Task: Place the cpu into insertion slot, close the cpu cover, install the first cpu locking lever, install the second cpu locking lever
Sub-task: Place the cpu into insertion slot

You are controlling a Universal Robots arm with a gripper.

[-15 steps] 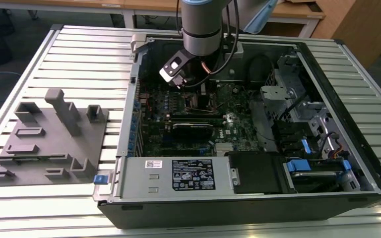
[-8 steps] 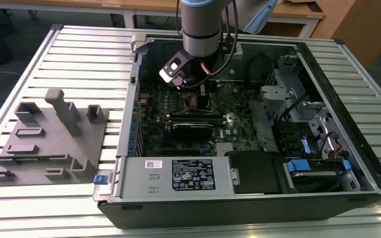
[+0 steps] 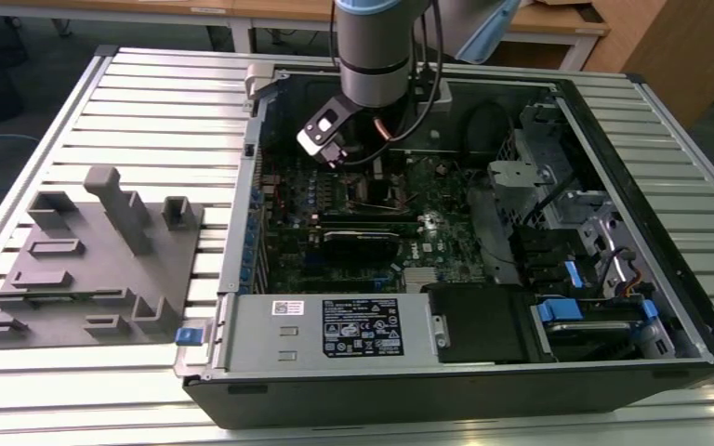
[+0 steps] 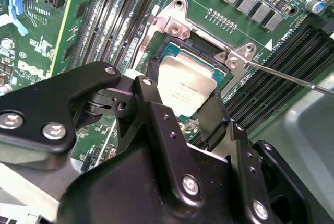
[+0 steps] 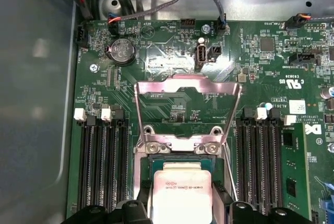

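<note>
Exterior view angled down into computer case [image 3: 456, 395], both wrist views close over the cpu [image 5: 180, 192] (shared)

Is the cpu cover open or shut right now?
Open. In the first wrist view the cpu cover stands swung up on its hinge, green board showing through its window, and the cpu lies uncovered.

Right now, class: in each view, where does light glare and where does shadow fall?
First wrist view: the raised cpu cover shines pinkish, the cpu top bright. Second wrist view: the cpu glares pale. Exterior view: the case interior lies dim, the slatted table bright.
</note>
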